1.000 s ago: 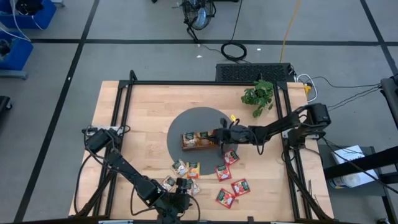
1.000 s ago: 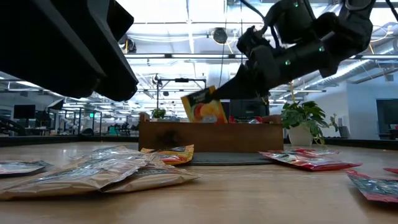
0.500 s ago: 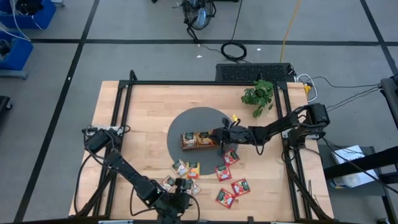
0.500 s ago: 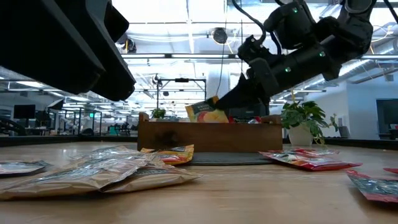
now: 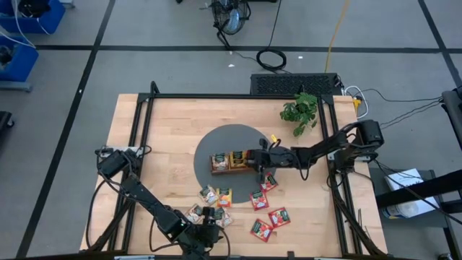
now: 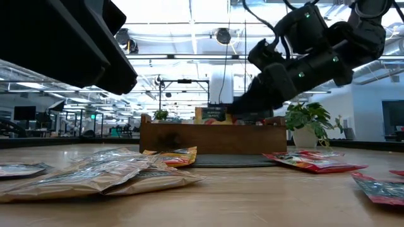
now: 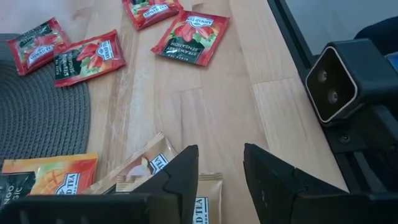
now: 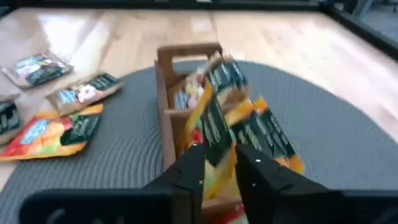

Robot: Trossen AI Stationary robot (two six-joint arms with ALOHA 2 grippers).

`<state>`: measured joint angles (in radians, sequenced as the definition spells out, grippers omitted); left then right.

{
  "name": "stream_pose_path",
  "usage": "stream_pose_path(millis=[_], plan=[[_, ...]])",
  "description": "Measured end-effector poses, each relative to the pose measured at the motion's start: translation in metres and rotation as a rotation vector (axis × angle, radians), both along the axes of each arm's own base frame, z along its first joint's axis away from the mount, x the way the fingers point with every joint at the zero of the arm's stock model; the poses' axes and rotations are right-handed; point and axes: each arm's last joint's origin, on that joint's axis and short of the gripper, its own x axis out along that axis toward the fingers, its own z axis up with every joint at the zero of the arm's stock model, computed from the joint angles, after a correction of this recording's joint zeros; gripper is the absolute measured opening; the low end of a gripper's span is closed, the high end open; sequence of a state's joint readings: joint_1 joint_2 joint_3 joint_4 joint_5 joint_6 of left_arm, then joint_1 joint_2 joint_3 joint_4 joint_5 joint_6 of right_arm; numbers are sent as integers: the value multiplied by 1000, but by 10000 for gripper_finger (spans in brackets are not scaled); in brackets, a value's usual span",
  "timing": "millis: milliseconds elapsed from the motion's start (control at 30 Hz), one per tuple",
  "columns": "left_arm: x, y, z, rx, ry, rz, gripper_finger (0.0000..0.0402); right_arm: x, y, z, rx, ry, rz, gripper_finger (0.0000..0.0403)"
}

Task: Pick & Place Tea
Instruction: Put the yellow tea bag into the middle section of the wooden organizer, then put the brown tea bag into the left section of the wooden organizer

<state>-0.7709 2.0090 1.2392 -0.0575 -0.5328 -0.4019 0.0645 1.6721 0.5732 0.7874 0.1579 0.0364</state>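
The right gripper [image 5: 254, 160] is parked over the right end of the wooden tray [image 5: 216, 170] at the middle of the high view, presumably so an orange tea bag [image 8: 214, 134] can be dropped into a compartment; the bag is seen standing in the tray right between the slightly parted fingers, so whether it's gripped or already let go can't be told. Loose tea bags [image 5: 268, 217] are scattered on the table [image 5: 166, 123] below the tray, and the left gripper [image 7: 217, 180] is held unclenched and empty over a tan one [image 7: 202, 199] at the lower centre.

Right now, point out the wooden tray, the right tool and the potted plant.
wooden tray [image 6: 211, 140], low view, its front wall.
right tool [image 5: 254, 163], high view, between its fingertips.
potted plant [image 5: 301, 110], high view, its leaves.
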Motion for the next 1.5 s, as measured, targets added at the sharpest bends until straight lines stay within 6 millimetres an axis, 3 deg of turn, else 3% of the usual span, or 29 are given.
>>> stream_pose_path(millis=[267, 400, 567, 733, 967, 1100, 1300, 1500], plan=[[0, 1, -1, 9, 7, 2, 134, -4, -1, 21, -102, -60, -45, 134], [-1, 2, -1, 24, 8, 16, 134, -5, 10, 27, -136, -78, 107, 133], [-1, 10, -3, 46, 4, 136, 134, -8, 32, 27, -197, -83, 212, 100], [-8, 5, 8, 91, -55, 140, 134, -16, 68, 27, -130, -95, 342, 15], [-30, -7, 29, -28, -52, 151, 134, -22, 105, 22, -62, -173, 456, 10], [-32, -12, 21, -128, -52, 218, 133, -6, 116, 6, 106, -180, 423, 2], [-18, -14, -26, -166, 104, 168, 133, 43, 138, -18, 193, -90, 503, 8], [-18, -12, -27, -138, 136, 137, 133, 85, 137, -29, 174, 72, 440, 13]])
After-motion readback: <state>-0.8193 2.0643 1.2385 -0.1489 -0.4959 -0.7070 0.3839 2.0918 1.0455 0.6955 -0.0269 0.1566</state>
